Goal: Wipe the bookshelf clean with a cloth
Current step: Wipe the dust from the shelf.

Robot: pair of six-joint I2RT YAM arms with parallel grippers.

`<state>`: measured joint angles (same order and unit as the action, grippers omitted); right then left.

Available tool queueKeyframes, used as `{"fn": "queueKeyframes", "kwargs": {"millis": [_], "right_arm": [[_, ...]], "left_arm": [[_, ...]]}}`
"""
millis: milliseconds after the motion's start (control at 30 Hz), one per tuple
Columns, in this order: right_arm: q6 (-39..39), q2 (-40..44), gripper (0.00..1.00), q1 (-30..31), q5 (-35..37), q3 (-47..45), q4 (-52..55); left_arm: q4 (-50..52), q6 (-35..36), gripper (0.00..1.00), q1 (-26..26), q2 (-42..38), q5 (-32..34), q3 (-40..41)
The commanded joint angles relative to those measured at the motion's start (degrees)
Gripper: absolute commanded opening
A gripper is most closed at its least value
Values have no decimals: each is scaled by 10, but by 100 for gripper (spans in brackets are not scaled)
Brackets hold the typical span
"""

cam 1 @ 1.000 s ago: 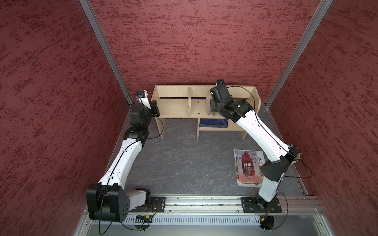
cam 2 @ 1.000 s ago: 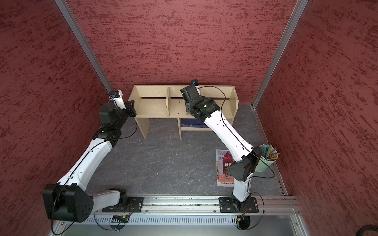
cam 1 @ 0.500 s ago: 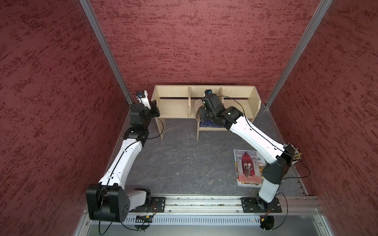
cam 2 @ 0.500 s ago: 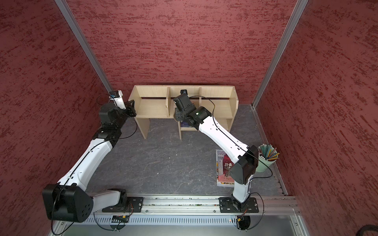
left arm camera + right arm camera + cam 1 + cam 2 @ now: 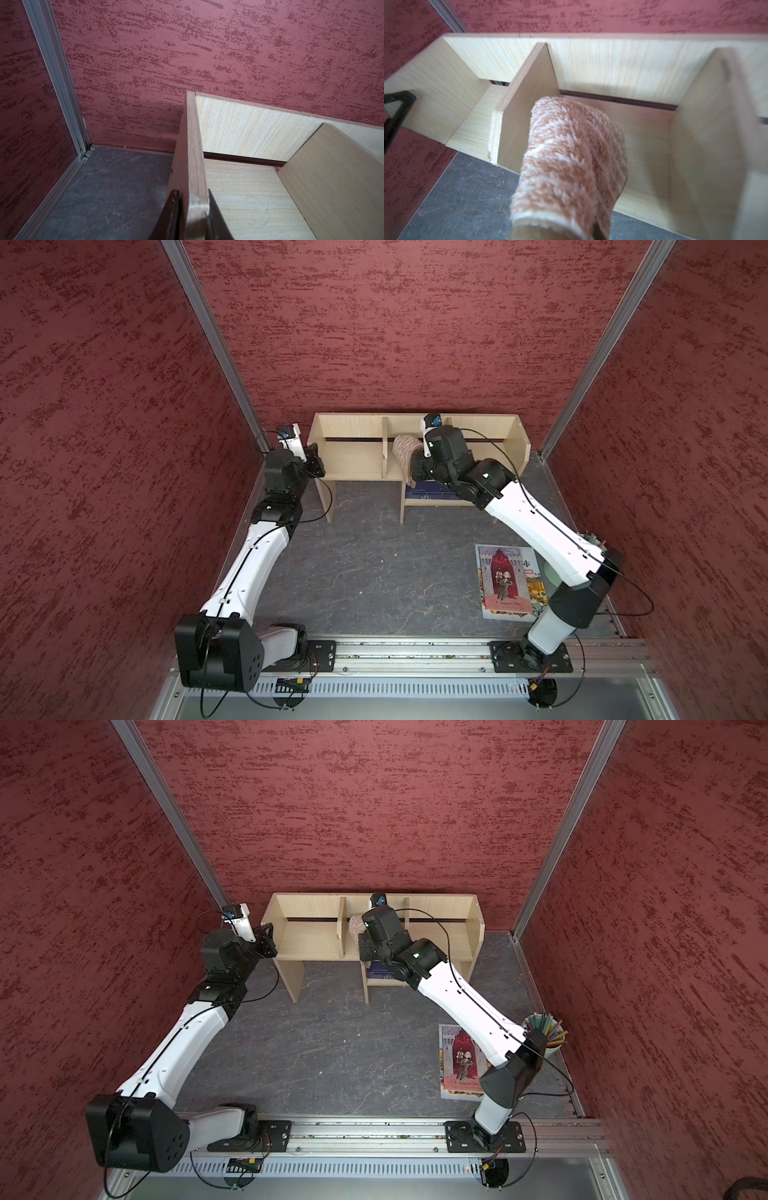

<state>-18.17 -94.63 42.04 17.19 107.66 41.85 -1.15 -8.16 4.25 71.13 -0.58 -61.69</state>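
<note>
Near edge: both arm bases sat on the metal rail at the front of the dark grey, stone-patterned tabletop (image 5: 365, 564).

By the right arm's base, a red-covered picture book (image 5: 505, 580) lay flat and face up on the tabletop. Just beside it, toward the side wall, stood a pale cup of coloured pencils (image 5: 548, 1031) (partly behind the arm's elbow).

Far side: the low, wide, light-wood bookshelf (image 5: 353, 456) stood against the back wall. Two upright dividers split its top into three compartments. A flat dark blue item (image 5: 428, 491) lay on the small lower shelf.

Left end effector (image 5: 194, 216): pinching the front edge of the bookshelf's side panel on the left arm's side. In the left wrist view one black finger (image 5: 172, 214) sat on each face of the board. Both top views showed it at that same corner.

Right end effector (image 5: 419, 466): pressed together on the fluffy tan-beige cloth (image 5: 571, 155) with paler stripes, its fingers almost wholly buried in fabric.

The cloth was at the front of the middle compartment, just beside the divider nearer the left arm. In both top views it draped down past the front edge of the top board. Could not tell whether it pressed on the board itself.
</note>
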Motion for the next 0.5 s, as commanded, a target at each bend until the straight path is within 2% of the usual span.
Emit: {"fn": "queueKeyframes", "kwargs": {"millis": [0,33,67,167,467], "right_arm": [[20,62,0,3,28,-18,-20],[22,77,0,3,20,-30,-25],[21,91,0,2,10,-39,-35],[19,126,0,3,-31,-67,-60],[5,172,0,3,-155,-121,-115]], "left_arm": [[91,-88,23,6,7,-64,-13],[99,-94,35,1,6,-60,-21],[105,-99,41,-1,3,-57,-27],[114,-109,50,-4,-5,-45,-43],[193,-115,61,6,-36,-34,-127]]}}
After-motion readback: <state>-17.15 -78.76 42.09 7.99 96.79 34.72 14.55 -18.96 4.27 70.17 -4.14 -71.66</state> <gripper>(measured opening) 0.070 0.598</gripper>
